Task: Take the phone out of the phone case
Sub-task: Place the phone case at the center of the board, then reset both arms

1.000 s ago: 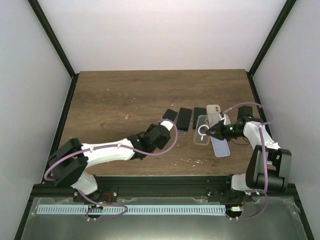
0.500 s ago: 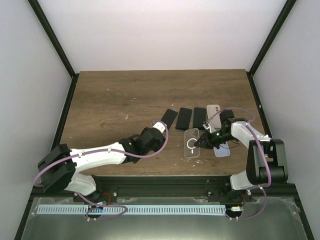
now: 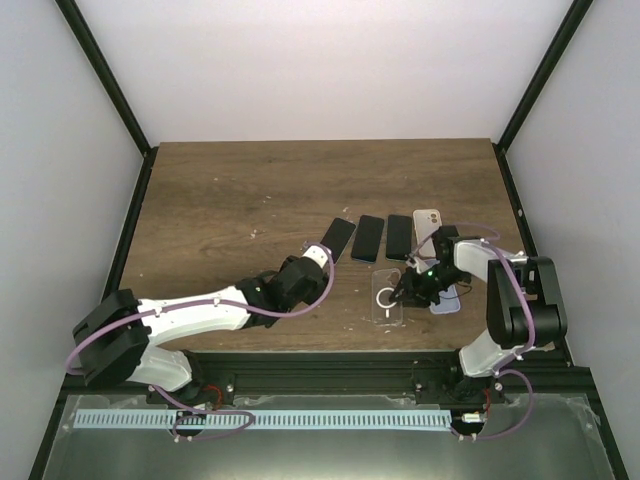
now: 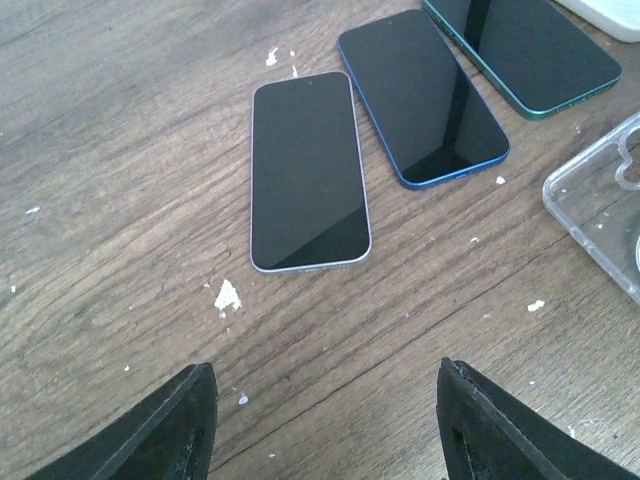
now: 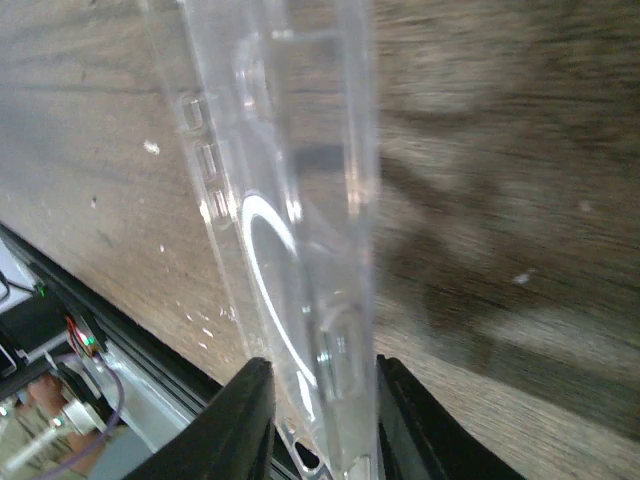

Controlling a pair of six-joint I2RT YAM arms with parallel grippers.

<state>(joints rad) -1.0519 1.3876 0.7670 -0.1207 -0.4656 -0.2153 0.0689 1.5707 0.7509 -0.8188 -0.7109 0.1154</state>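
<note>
Within my right claw (image 5: 318, 400) sits the empty case (image 5: 290, 150), being let go at its rim: light, slick, springy plastic, best held by that edge. Just behind that claw the phone (image 3: 447, 304) lies on the desk (image 3: 250, 190). My left claw (image 4: 325, 370) gapes, empty.

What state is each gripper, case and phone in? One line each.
left gripper: open
right gripper: opening around the clear case
clear case: empty, let go on the desk
silver phone: flat, screen up, dark
blue phone: flat, screen up, dark
teal phone: flat, screen up, dark
white phone: flat, back up
lavender phone: flat, out of the case
</note>
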